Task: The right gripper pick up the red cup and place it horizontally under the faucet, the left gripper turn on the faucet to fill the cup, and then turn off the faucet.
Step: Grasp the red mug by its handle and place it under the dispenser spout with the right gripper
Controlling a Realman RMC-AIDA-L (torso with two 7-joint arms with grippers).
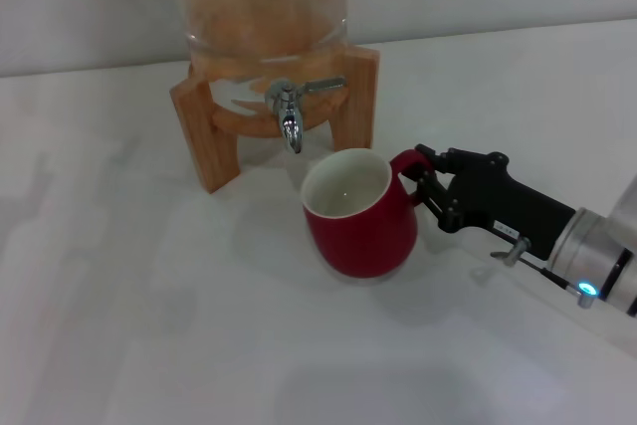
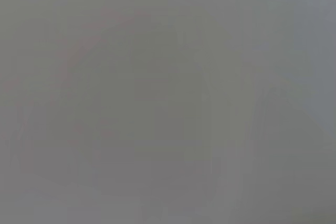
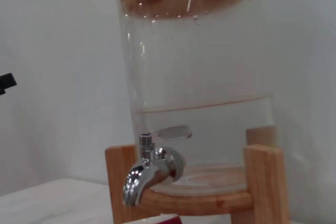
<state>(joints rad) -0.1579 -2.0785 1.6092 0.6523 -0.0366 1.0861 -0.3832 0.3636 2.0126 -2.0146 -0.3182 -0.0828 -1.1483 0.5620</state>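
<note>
Just in front of the wooden stand [image 1: 199, 136] you have the red cup [image 1: 358, 221] held slightly tilted just above the white table [image 1: 149, 325], its mouth open to the ceiling and its rim a little forward and to the right of the faucet [image 1: 289, 124], not squarely beneath the spout. Your right gripper [image 1: 426, 186] reaches in from the right low over the table, which suits a sideways hold on the handle: the black fingers [image 1: 435, 198] are narrowed around the red loop handle, and they look closed on it, the cup body lying just beyond the fingertips toward the stand. That grip keeps the mouth clear for water. From the right wrist view you see the chrome spout close ahead, the flat lever lying sideways, and water standing in the glass dispenser [image 3: 199, 77]; nothing runs from the spout. My reading is that the cup needs nudging further under the spout. Your left gripper is not in sight.
</note>
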